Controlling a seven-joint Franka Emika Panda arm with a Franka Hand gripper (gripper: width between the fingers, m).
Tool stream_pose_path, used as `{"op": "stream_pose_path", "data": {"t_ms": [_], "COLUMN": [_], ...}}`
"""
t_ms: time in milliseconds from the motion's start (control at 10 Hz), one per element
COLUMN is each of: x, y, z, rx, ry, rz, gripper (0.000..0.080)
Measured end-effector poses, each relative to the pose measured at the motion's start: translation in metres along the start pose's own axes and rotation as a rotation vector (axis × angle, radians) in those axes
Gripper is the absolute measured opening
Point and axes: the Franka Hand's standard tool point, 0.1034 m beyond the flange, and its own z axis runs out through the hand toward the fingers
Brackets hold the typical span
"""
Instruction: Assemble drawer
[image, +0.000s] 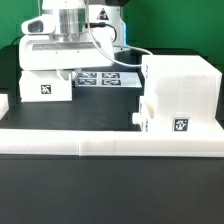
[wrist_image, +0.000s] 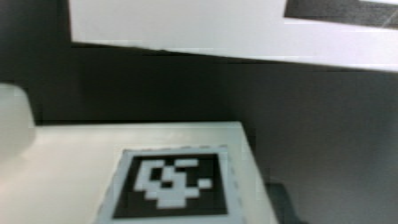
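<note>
White rail (image: 110, 140) runs left-right before upright drawer box (image: 182, 92).

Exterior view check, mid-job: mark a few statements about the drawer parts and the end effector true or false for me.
1. The end effector is above the small white box at the exterior view's left. True.
2. The large white drawer housing sits at the exterior view's right. True.
3. The small white box carries no marker tag. False: a tag shows on its face.
4. The marker board lies in front of the long white rail. False: it lies behind it.
</note>
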Motion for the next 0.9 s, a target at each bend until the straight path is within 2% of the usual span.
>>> {"op": "stream_pose_path", "data": {"t_ms": [400, 700, 900], "x": [0.003, 0.044, 0.066], "y": [-0.004, -0.034, -0.039], "z": [-0.001, -0.028, -0.036], "rx": [0.007, 0.042, 0.067], "ry": [-0.008, -0.048, -0.065], "rz": [-0.014, -0.126, -0.228], "gripper": [0.0042, 0.0042, 0.0042]}}
